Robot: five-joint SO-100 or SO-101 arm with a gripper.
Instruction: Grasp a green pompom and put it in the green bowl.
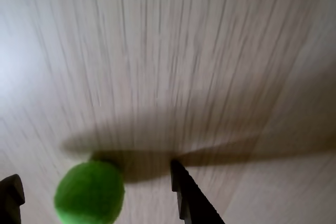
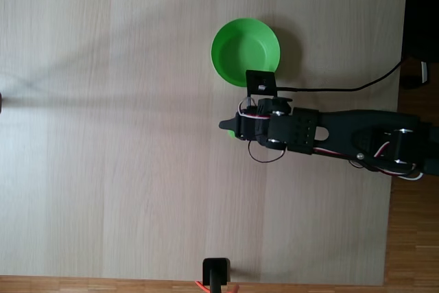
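In the wrist view the green pompom (image 1: 89,192) is a fuzzy bright-green ball at the bottom left, lying between my gripper's (image 1: 94,174) two black fingers and nearer the left one (image 1: 11,195). The right finger (image 1: 189,198) stands well clear of it, so the gripper is open. The picture is motion-blurred, and I cannot tell whether the ball rests on the table. In the fixed view the gripper (image 2: 228,127) points left, with a sliver of the pompom (image 2: 232,134) peeking out beneath it. The green bowl (image 2: 245,51) sits empty just above the gripper in that view.
The pale wood-grain table (image 2: 123,135) stretches wide to the left of the arm. A black cable (image 2: 343,89) runs from the arm toward the table's right edge. A small black stand (image 2: 216,276) sits at the bottom edge.
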